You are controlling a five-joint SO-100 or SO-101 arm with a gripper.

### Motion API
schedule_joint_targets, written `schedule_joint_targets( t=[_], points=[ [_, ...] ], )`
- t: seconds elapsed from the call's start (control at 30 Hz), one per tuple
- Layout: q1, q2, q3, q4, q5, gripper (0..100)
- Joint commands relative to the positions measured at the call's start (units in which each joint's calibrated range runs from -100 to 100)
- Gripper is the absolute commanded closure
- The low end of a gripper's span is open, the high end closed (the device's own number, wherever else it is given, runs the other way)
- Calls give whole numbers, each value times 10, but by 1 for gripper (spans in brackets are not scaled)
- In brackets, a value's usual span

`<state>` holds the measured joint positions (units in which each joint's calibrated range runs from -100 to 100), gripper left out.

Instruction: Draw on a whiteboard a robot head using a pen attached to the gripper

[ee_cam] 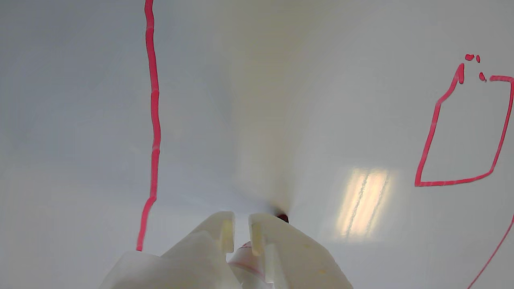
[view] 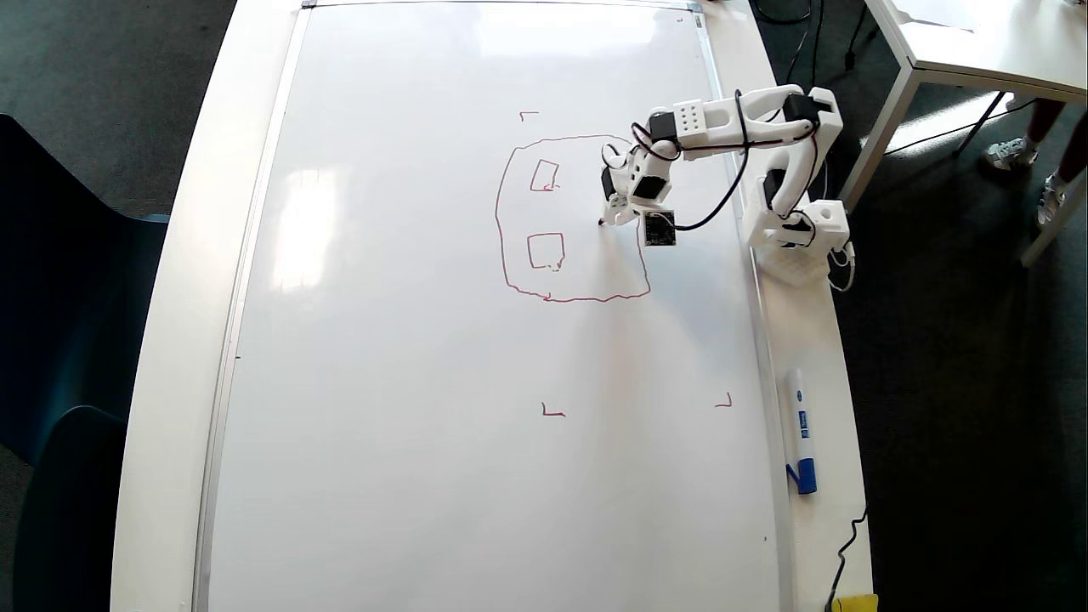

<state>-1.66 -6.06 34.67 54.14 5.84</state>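
Now the white plastic claw gripper (ee_cam: 241,226) w/ black servos is clenched on the slim white-barrelled pen (ee_cam: 249,257) w/ red end; the pen sits between the two fingers (ee_cam: 225,235), its dark red tip poking out just beyond them, at or very near the glossy white whiteboard (view: 408,425) w/ thin silver frame. Contact can't be confirmed.

The thin wobbly red robot head drawing (view: 501,221) is partly done. In the wrist view one small rectangle lies well to the right of the fingers, and a long outline stroke runs to their left.

Handling, as a guess: the pen is light and stiff w/ a smooth barrel that could slip or twist in the claw, so grip mid-barrel, close to the tip. The board is slick, so light pressure should do; too much may skid the tip.

Count: 1 arm, 1 gripper, 1 pen held, 1 spare white marker w/ blue cap (view: 801,433) beside the board, 1 outline, 2 inner rectangles so far, 3 red corner marks (view: 552,411) clearly visible.
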Motion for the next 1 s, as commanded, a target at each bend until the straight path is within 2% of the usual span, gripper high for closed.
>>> schedule_joint_targets(
  t=[0.0, 0.57, 0.97],
  points=[
    [-4, 15, -24, -5, -3, 99],
    [10, 126, -163, -5, -3, 99],
    [52, 138, -179, -5, 2, 99]
  ],
)
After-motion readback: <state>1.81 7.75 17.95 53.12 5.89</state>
